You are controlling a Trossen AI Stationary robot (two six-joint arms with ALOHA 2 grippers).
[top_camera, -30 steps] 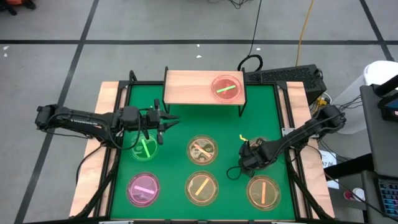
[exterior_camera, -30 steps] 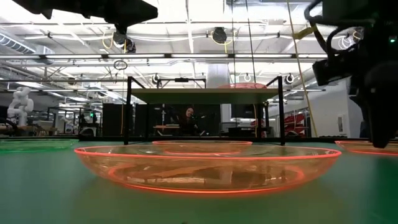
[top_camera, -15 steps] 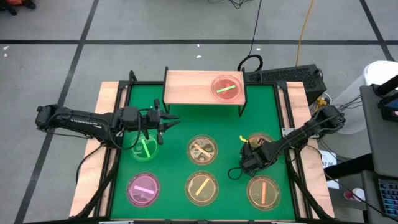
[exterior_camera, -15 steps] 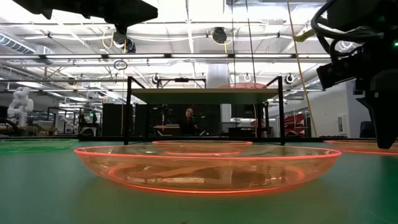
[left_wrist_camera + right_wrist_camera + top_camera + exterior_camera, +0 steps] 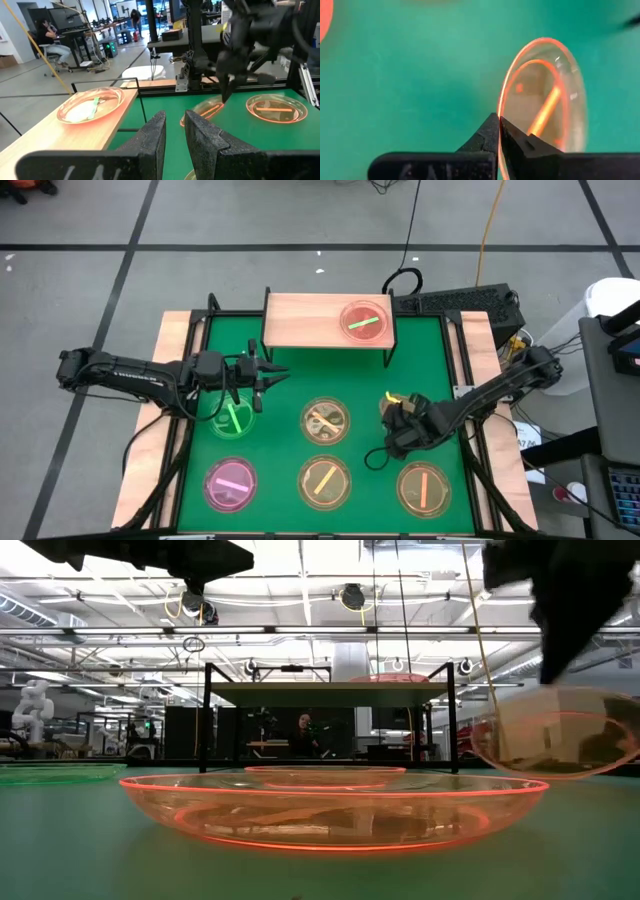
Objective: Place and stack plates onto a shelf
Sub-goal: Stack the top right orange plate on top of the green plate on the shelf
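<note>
Right gripper (image 5: 398, 414), jaws pinched on the rim of an amber plate (image 5: 560, 735), holds it tilted and apparently clear of the green mat (image 5: 280, 380), at the mat's right side. Left gripper (image 5: 268, 376) hovers by the shelf (image 5: 305, 320), jaws nearly closed, holding nothing. A pink plate (image 5: 363, 319) sits on the shelf's right end; five plates lie on the mat.

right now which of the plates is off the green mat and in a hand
The amber translucent plate with an orange stripe, pinched at its rim by the right hand and tilted above the mat. The other amber, pink and green plates lie flat.
</note>
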